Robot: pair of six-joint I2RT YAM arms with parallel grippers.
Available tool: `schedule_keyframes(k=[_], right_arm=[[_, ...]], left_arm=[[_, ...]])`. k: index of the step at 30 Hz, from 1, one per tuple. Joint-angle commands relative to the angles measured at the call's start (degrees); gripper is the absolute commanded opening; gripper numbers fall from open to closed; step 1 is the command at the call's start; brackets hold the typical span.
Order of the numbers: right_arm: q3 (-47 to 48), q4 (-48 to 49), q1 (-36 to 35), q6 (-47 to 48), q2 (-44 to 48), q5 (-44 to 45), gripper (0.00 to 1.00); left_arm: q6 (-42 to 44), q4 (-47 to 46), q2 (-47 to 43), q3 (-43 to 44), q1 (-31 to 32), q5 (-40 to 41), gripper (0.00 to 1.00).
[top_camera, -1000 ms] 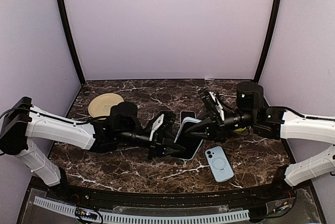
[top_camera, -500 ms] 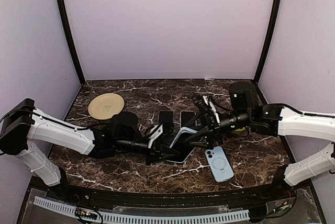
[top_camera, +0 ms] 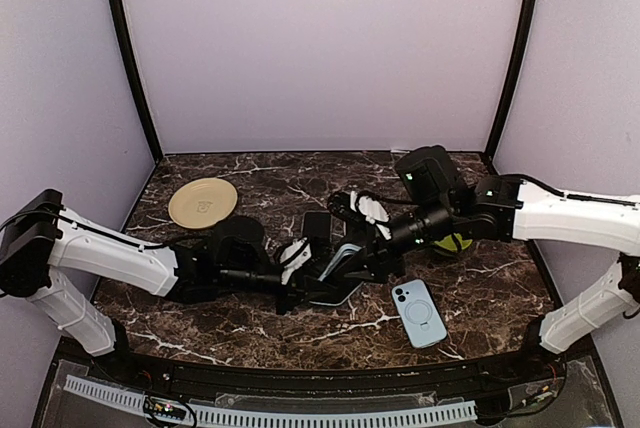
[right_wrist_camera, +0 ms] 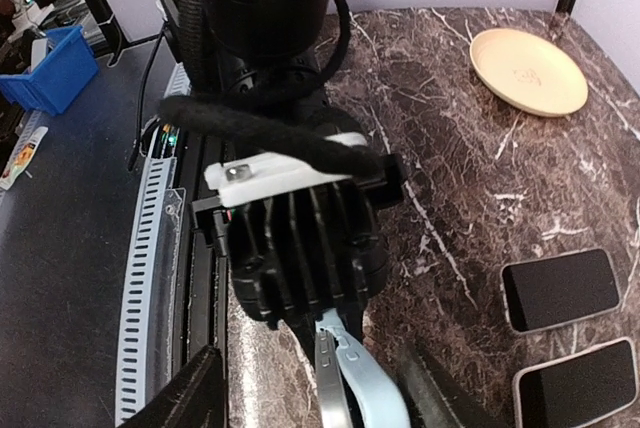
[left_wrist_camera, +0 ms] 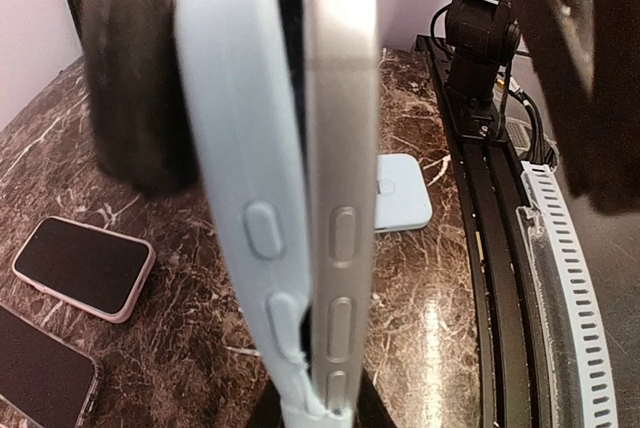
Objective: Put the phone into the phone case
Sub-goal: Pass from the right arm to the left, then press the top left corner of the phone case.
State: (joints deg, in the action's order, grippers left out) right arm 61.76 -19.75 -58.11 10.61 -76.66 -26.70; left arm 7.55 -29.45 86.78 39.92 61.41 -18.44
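Pale blue soft phone case point(left_wrist_camera: 240, 148) and silver-edged phone point(left_wrist_camera: 340, 128) are held together on edge over the dark marble surface point(top_camera: 250, 333), midway between the two arms. The left hand point(top_camera: 305, 286) is clamped tight on one end of the pair, which I judge leaves the long sides free to be worked. In the left wrist view the phone lies against the case's open face but stands proud along its length, so it looks only partly seated. The right hand point(right_wrist_camera: 315, 393) has its fingers spread wide, one on each side of the pair, gripping nothing. That placement would suit a squeeze to press the phone home. A second pale blue cased phone point(top_camera: 418, 313) lies back-up on the surface nearby, and two dark-screened phones point(right_wrist_camera: 560, 288) lie flat further back, apart from the work.
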Motion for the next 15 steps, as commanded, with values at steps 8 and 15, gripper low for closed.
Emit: schedule_keyframes(k=[8,15], right_arm=[[0.7,-3.5,-0.1,2.6,-1.0,0.5,0.33],[2.4,-4.8,-0.2,2.1,-1.7,0.7,0.0]], left_arm=[[1.5,-1.3,-3.7,-0.2,0.2,0.7,0.0],[0.8,-2.3,-3.6,-0.3,0.2,0.1,0.0]])
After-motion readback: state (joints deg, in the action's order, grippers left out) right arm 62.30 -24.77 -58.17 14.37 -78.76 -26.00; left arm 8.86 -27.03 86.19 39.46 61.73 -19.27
